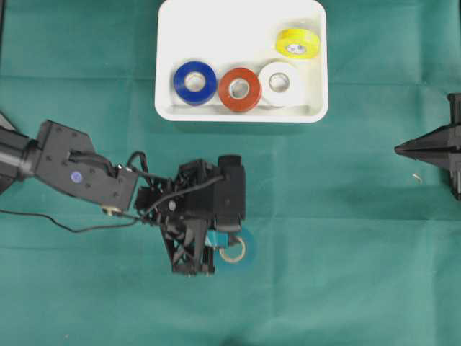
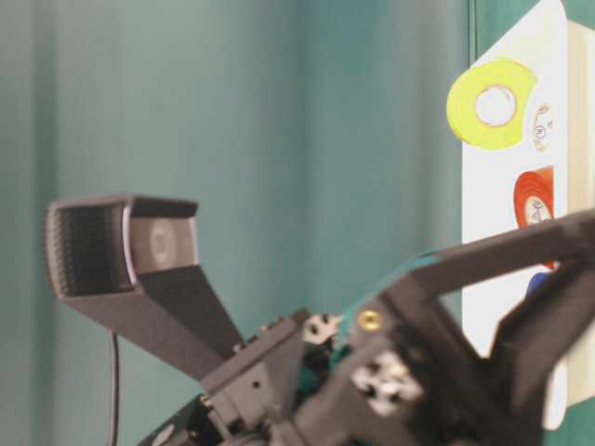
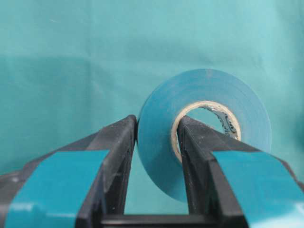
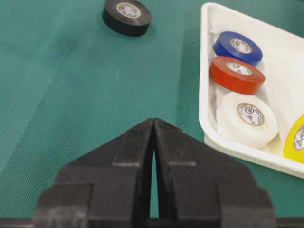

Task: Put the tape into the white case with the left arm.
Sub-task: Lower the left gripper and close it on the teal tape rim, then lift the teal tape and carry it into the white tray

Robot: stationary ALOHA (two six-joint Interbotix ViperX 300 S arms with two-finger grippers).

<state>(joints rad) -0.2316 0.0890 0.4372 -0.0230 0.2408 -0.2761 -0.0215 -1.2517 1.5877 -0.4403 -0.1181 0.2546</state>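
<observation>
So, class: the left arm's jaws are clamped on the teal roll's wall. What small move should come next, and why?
Probably lift it straight up a little. The left gripper pinches the teal tape roll, one finger inside the core, one outside. The roll is outside the white case, which has a raised rim and already holds blue, red, white and yellow rolls, so height should come first.

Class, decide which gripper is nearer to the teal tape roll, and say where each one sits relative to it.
Left. The left gripper is shut on the teal tape roll, one finger through its core. The right gripper, shut and empty, sits far off at the table's right edge.
</observation>
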